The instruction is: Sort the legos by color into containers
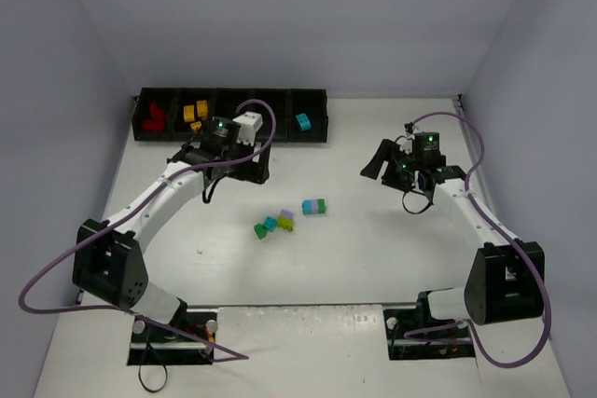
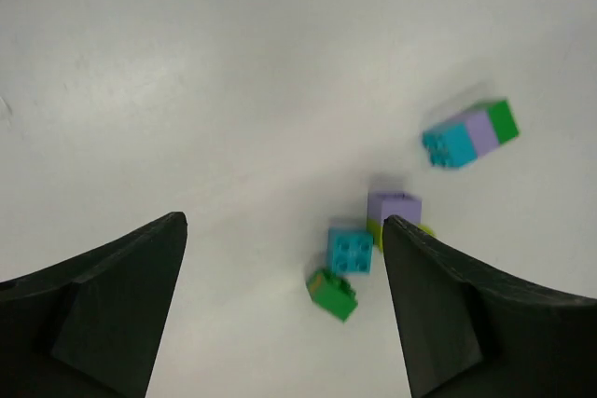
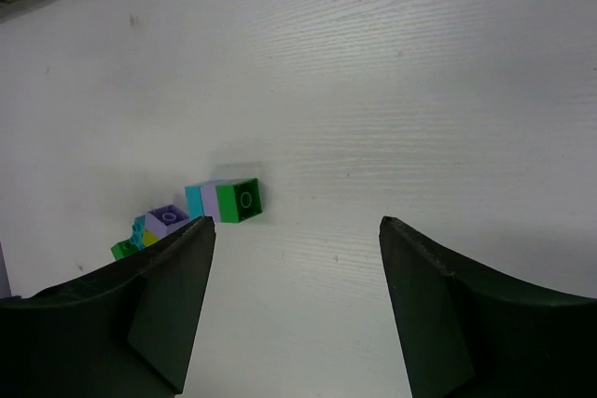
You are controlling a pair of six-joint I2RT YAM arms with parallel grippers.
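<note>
Legos partly sorted. In the top view the black tray [image 1: 322,100] lies along the far left of the worktop [image 1: 373,258]. Its leftmost compartment holds red bricks [image 1: 154,116], the next one yellow/orange bricks [image 1: 194,111], and the rightmost one a single cyan brick [image 1: 303,121]. The left arm crosses the front of the middle compartments, so their contents cannot be told.

Left to do: a loose cluster [image 1: 275,224] mid-worktop, and a three-colour stack [image 1: 313,206] just beside it. Both lie well apart from the tray. Judgement: over half done. What remains is mixed in colour, and the joined pieces would likely need pulling apart before they can go by colour.

Left arm's fingers [image 2: 103,323] stand wide apart with nothing between them, over bare worktop near the cluster. Right arm's fingers [image 3: 466,314] are also apart and empty, off to the right of the loose bricks.

Views compared:
- **Top view:** only this one shows the tray and what is in it; the loose bricks are small there but can be told apart.
- **Left wrist view:** splits the cluster into a cyan brick [image 2: 350,249], a green brick [image 2: 333,293] touching its corner, and a lilac brick [image 2: 394,207] sitting on a yellow-green one. The stack reads cyan, lilac, green in a row.
- **Right wrist view:** shows the stack from its green end, with the cluster partly behind one finger.
</note>
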